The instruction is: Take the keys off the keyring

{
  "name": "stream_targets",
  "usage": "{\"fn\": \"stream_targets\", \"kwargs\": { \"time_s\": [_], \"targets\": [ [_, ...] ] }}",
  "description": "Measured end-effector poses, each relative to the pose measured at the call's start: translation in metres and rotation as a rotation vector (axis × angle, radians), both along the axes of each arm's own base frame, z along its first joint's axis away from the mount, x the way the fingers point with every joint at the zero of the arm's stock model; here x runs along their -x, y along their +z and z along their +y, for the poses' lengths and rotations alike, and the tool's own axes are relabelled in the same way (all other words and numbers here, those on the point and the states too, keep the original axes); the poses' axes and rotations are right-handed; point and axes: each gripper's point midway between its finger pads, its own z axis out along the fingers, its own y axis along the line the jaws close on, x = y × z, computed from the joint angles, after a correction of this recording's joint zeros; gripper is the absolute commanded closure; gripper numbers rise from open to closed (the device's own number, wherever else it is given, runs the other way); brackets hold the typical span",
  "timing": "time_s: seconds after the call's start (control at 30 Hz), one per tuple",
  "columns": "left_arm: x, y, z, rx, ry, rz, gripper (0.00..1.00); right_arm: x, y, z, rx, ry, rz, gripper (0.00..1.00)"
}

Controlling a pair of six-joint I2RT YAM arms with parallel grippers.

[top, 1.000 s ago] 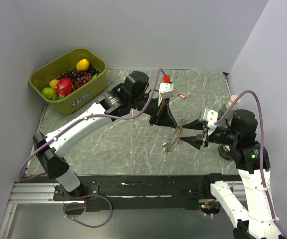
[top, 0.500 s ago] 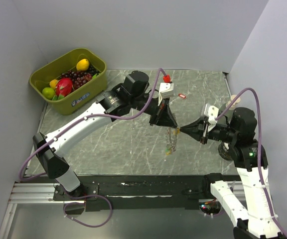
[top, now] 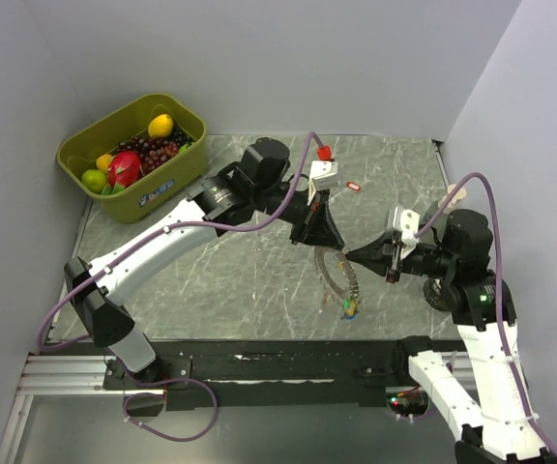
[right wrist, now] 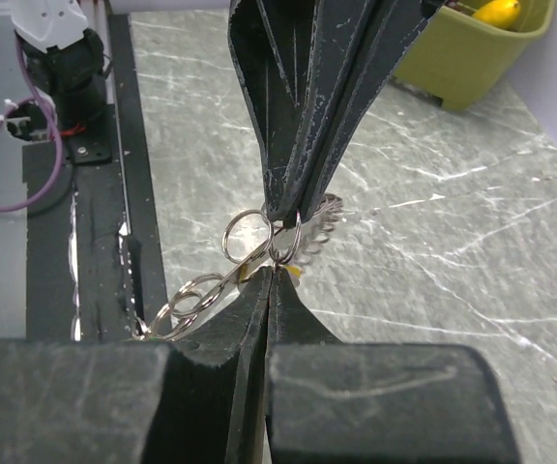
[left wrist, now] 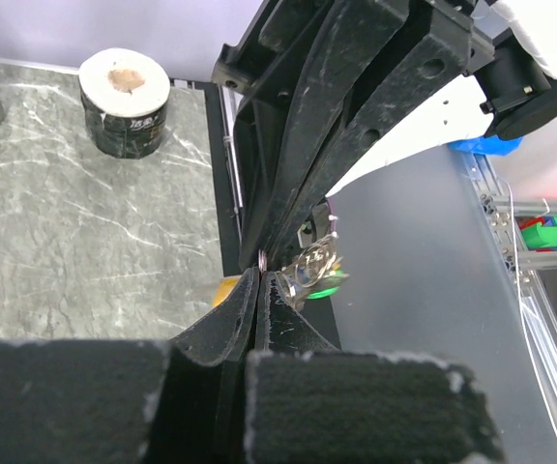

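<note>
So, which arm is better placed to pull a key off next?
Probably the right. The left gripper is holding the keyring up; the right gripper, jaws shut on it beside those tips, is free to pull.

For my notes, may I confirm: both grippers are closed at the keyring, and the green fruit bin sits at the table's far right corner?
No: the top external view shows the green fruit bin at the far left corner. The left gripper and right gripper are closed at the keyring.
</note>
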Motion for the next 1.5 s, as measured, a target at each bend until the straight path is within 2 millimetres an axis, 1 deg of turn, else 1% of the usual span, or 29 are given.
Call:
{"fn": "stream_targets", "kwargs": {
  "time_s": [0.3,0.67,0.7,0.77,0.8,0.9,1.03,1.2,1.33,1.37,1.4,1.5],
  "targets": [
    [-0.001,0.0,0.001,-0.007,0.008,0.019,0.99,-0.002,-0.002,0.009,-0.004,0.021,0.028,1.0],
    [-0.005,-0.001,0.002,-0.011,0.022,0.02,0.99,-0.006,-0.003,0.012,-0.003,0.007,0.049,1.0],
    [-0.005,-0.001,0.002,-0.011,0.023,0.02,0.99,-0.006,-0.003,0.012,-0.003,0.005,0.052,0.91],
    [-0.005,-0.001,0.002,-0.011,0.023,0.019,0.99,-0.005,-0.002,0.011,0.001,0.003,0.059,0.81],
    [-0.005,0.0,0.002,-0.008,0.023,0.017,0.99,-0.004,-0.001,0.011,0.004,0.004,0.059,0.74],
    [-0.005,0.002,0.002,-0.001,0.021,0.01,0.99,-0.001,0.005,0.011,0.007,0.013,0.044,0.66],
    [-0.004,0.004,0.002,0.005,0.013,0.008,0.99,0.003,0.007,0.01,-0.006,0.024,0.052,0.6],
    [-0.003,0.005,0.002,0.006,0.011,0.004,0.99,0.004,0.014,0.007,-0.056,0.041,0.082,0.59],
    [-0.003,0.005,0.002,0.007,0.01,0.002,0.99,0.004,0.026,0.006,-0.111,0.068,0.108,0.58],
    [-0.003,0.006,0.002,0.008,0.009,0.002,0.99,0.004,0.027,0.006,-0.12,0.075,0.112,0.59],
    [-0.003,0.006,0.002,0.01,0.006,0.002,0.99,0.005,0.029,0.006,-0.134,0.092,0.12,0.61],
    [-0.002,0.008,0.002,0.014,0.0,0.001,0.99,0.005,0.029,0.008,-0.157,0.117,0.138,0.65]
  ]
}}
